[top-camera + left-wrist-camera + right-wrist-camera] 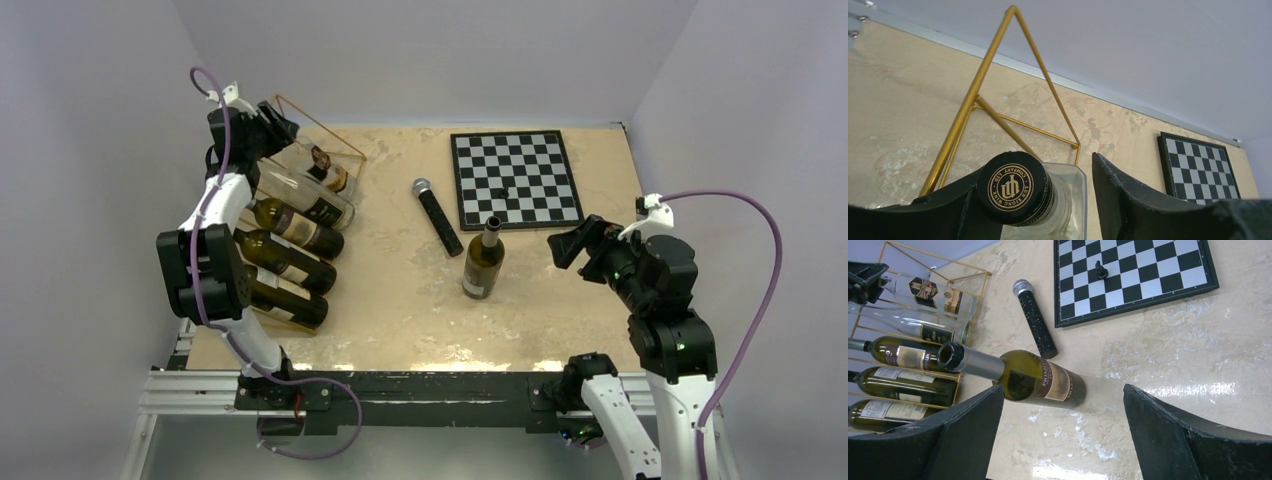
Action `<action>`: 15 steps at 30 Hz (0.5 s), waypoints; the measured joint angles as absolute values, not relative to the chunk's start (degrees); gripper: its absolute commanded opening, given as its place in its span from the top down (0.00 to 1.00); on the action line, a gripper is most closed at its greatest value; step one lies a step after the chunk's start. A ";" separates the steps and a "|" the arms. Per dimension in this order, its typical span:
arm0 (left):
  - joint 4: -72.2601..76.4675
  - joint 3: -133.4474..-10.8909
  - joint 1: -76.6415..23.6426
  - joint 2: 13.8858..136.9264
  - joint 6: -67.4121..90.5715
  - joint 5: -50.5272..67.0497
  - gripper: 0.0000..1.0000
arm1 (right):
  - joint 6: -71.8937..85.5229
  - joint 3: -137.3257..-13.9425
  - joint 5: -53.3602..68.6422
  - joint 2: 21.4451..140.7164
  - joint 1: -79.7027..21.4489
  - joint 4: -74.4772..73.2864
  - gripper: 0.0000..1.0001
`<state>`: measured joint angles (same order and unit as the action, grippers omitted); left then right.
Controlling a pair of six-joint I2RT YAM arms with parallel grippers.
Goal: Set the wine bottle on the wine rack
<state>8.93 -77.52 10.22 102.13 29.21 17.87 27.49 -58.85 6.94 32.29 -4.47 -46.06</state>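
A beige, marbled worktop (400, 300) carries everything. Along its left side stands the gold wire wine rack (971, 92), a long prism with triangular ends, and five bottles (290, 262) lie across it side by side, two of clear glass at the far end and three dark ones nearer the arm bases. A black-and-white chessboard (515, 180) lies flat at the far right. The wine bottle (483, 262), green glass with a pale label and an uncorked mouth, stands upright on the worktop near the middle, close to the chessboard's near left corner and well apart from the rack. A black microphone (438, 217) with a silver head lies just left of it, slanting away. The right claw (565, 245) hangs spread wide to the right of the wine bottle, facing it and touching nothing. The left claw (282, 125) is parted at the rack's far end, its fingers either side of the black, gold-printed cap (1013, 187) of the farthest clear bottle, with a gap at the right finger. One dark chess piece (1101, 271) stands on the board.
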 measured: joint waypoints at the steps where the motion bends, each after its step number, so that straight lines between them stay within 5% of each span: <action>1: 8.73 -76.79 10.22 101.41 29.63 16.51 0.36 | 27.51 -58.76 7.05 32.29 -4.47 -46.00 0.06; 15: -3.33 -80.99 8.32 98.10 37.06 1.65 0.27 | 27.51 -58.54 7.07 31.00 -4.47 -45.84 0.06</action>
